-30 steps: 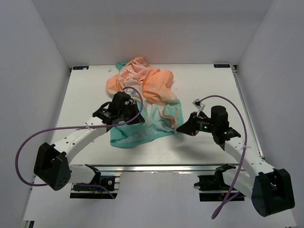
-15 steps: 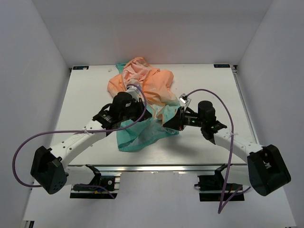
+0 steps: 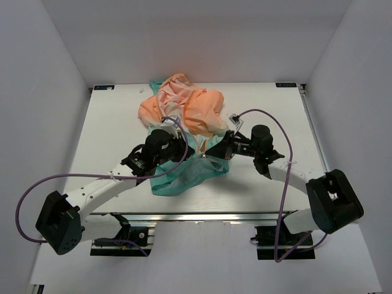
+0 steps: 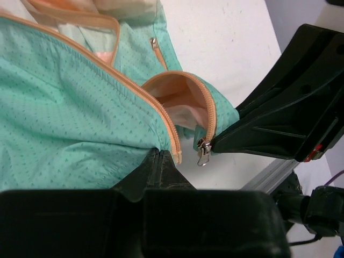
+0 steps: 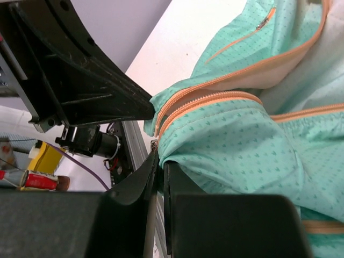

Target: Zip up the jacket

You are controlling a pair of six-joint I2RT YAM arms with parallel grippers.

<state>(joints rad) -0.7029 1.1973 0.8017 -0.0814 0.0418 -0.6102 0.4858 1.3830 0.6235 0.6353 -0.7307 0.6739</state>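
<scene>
Both hem corners pinched, zipper ends side by side

Left gripper [image 4: 161, 161] clamps the jacket [image 3: 184, 116] hem at the pin end. Right gripper [image 5: 159, 166] nips the slider [image 4: 203, 152] side. Mid-table [image 3: 275, 122], we judge the halves aligned for insertion.

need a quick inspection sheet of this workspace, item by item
surface: white table, jacket lying mid-table
job's things: jacket crumpled, peach part far, teal hem near; zipper open at the hem, slider on one side's end
clutter: nothing seen
grippers: left gripper shut on the hem by the bare zipper end; right gripper shut on the hem beside the slider
cables: left arm's purple cable arcs over the jacket; right arm's purple cable loops above its wrist
surroundings: white walls on three sides; metal rail at near edge
</scene>
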